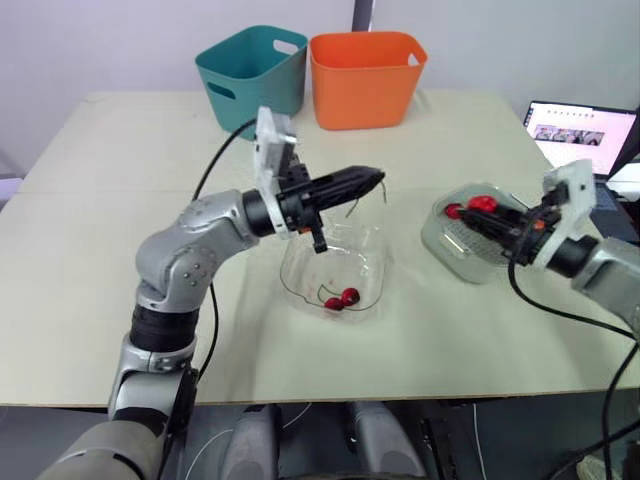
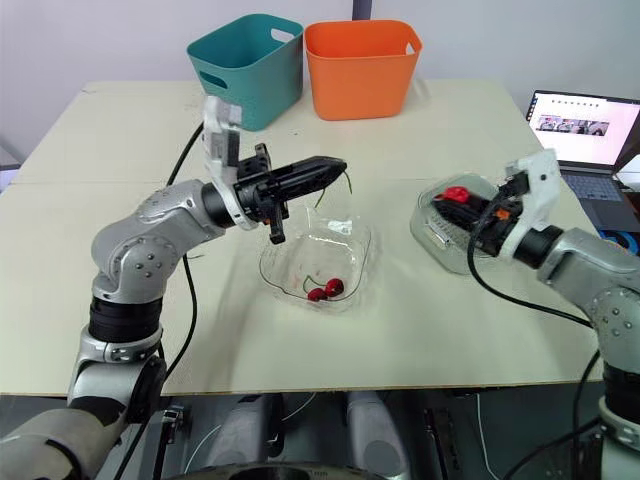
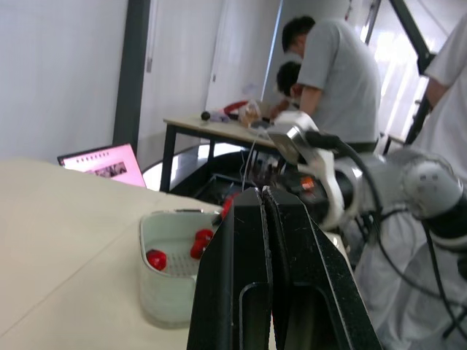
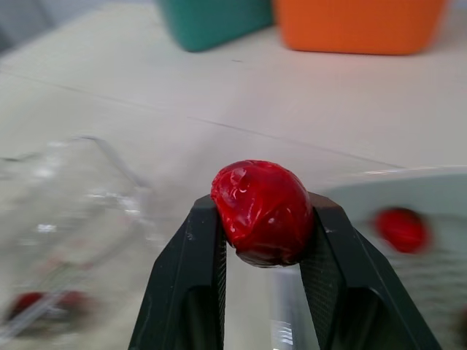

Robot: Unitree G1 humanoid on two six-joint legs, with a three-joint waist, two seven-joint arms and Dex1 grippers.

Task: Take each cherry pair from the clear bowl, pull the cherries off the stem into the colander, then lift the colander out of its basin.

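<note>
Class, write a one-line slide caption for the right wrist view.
Right gripper pinches a red cherry by the colander, where another cherry lies; teal bin and orange bin behind.

A beige table carries a teal bin beside an orange bin. Nearer sit a clear bowl and a basin.
</note>
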